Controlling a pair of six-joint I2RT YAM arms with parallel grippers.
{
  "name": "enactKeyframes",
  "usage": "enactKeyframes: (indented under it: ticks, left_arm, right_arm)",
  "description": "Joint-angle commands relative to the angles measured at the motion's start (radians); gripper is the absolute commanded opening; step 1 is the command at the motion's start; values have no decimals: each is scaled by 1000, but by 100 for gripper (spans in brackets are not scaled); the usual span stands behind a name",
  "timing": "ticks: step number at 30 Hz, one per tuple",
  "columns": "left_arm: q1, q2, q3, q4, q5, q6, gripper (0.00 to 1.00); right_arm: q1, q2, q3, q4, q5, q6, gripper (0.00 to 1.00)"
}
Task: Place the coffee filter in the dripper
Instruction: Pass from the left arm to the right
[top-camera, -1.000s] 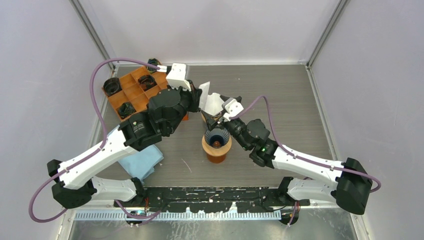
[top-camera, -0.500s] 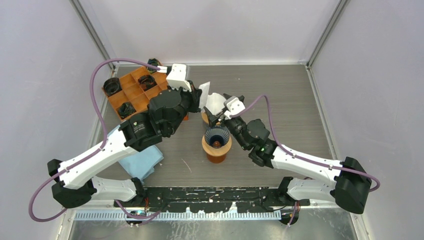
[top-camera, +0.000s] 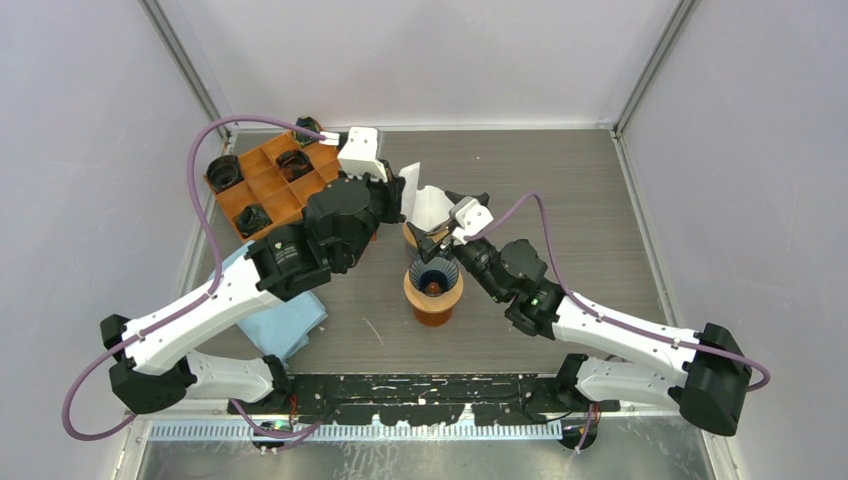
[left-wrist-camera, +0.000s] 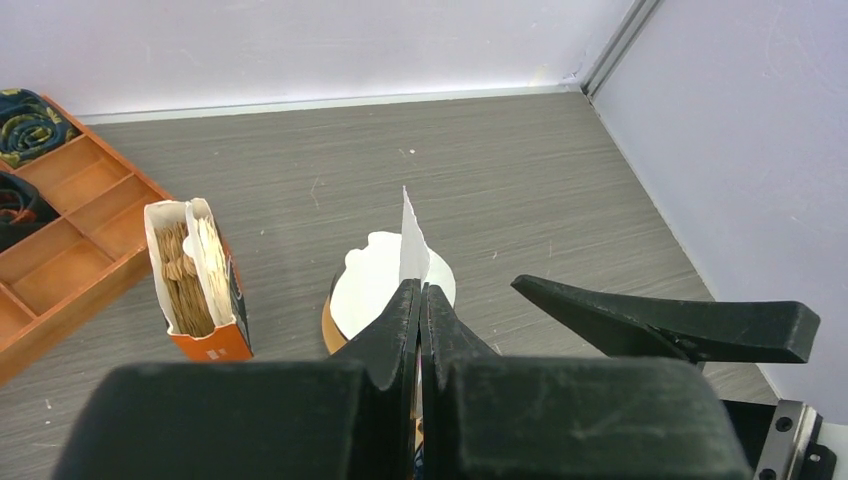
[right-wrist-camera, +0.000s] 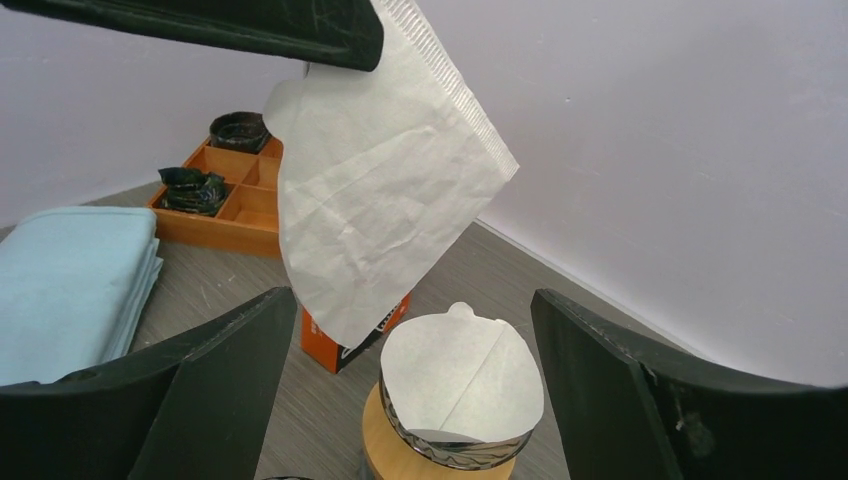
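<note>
Top external view shows the white paper cone filter aloft, at twelve o'clock of the dark ribbed dripper on its orange base. The left gripper is clamped on its edge. The right gripper stands wide apart, empty. Judged step: opening the filter. The next move calls for spreading it, then lowering it toward six o'clock.

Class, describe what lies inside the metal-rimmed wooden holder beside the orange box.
A white paper filter with a centre crease fills the mouth of the holder. Whatever lies beneath is hidden by the paper.
</note>
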Motion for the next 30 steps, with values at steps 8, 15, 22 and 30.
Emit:
enactKeyframes:
  ticks: [8, 15, 22, 30]
  left_arm:
    - [-7, -7, 13, 76, -31, 5, 0]
    - [-7, -3, 14, 75, -31, 4, 0]
    - [-7, 7, 15, 67, -38, 6, 0]
    - [-9, 25, 28, 46, -51, 9, 0]
  right_arm:
    - [4, 53, 57, 46, 35, 1, 94]
    - [4, 63, 61, 69, 80, -16, 94]
    - [4, 40, 54, 73, 128, -34, 93]
    - [5, 16, 47, 96, 148, -42, 88]
